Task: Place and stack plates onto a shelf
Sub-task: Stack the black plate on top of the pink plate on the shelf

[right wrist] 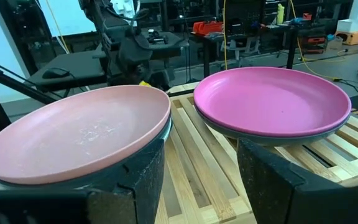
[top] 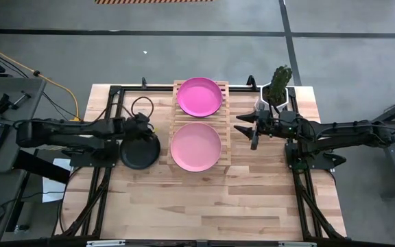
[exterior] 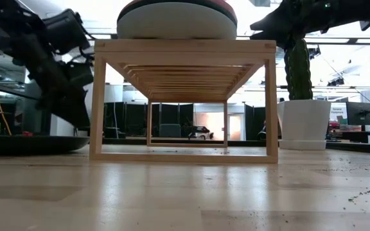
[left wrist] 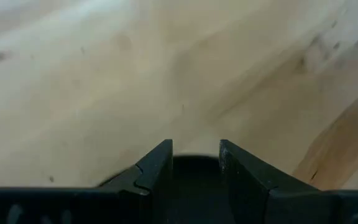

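The shelf [top: 199, 125] stands mid-worktop [top: 204, 199], its long axis running from the far edge toward the near edge and its slats lying crosswise to that. Two stacks of plates sit on it: the magenta plate [top: 199, 96] tops the far stack and the salmon pink plate [top: 196, 146] tops the near one. In the right wrist view each of these rests on a darker plate whose rim shows just beneath it, the magenta plate [right wrist: 272, 99] on one and the salmon pink plate [right wrist: 79, 134] on the other. A black plate [top: 140, 151] lies flat on the worktop just left of the shelf, beside the salmon stack. The left claw [top: 142, 132] is at the far rim of this black plate; in the left wrist view its fingers [left wrist: 157, 171] are spread a little apart with the dark rim between them, but whether they press on it cannot be told. The right claw [top: 247, 130] hovers just right of the shelf, off the plates, fingers partly open and pointing at the gap between the two stacks. A potted cactus [top: 278, 86] stands behind it near the far right corner.
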Motion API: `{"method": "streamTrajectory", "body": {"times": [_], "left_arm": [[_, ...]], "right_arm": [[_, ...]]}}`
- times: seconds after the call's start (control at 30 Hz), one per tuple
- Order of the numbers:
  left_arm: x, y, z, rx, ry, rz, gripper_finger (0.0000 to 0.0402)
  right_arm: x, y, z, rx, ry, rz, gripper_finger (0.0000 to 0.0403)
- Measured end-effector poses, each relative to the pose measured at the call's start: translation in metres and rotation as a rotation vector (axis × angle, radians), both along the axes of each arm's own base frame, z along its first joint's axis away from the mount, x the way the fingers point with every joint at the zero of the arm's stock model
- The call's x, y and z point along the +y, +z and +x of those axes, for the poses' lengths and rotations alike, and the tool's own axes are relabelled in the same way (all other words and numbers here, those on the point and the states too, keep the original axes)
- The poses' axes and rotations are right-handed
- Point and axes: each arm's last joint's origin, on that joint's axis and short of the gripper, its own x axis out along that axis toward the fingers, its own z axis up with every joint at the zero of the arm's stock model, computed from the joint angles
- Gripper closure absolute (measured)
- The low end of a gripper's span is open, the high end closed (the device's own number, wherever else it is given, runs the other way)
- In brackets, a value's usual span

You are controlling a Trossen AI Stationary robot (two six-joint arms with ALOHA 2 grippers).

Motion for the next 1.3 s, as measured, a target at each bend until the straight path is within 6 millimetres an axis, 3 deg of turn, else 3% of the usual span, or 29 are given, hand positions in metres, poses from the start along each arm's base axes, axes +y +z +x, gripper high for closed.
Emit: {"method": "streamTrajectory", "body": {"times": [0.23, 0.43, 0.7, 0.9, 1.3], "left_arm": [[0.006, -0.011, 0.003, 0.07, 0.003, -0.053, 0.028], [0.011, 0.002, 0.01, 0.102, -0.073, 0.044, 0.028], [0.013, 0.009, 0.013, 0.231, -0.317, 0.22, 0.028], [0.011, 0.019, 0.012, 0.337, -0.481, 0.219, 0.028], [0.009, 0.027, 0.016, 0.32, -0.685, 0.226, 0.028]], "right_arm": [[0.0, 0.0, 0.0, 0.004, 0.0, 0.0, 0.0217], [0.0, -0.001, 0.0, 0.014, 0.0, 0.001, 0.0217], [0.0, -0.001, 0.0, 0.013, -0.002, 0.01, 0.0217], [0.0, -0.001, 0.0, 0.015, -0.001, 0.002, 0.0217], [0.0, -0.001, 0.0, 0.024, 0.002, -0.032, 0.0217]]}}
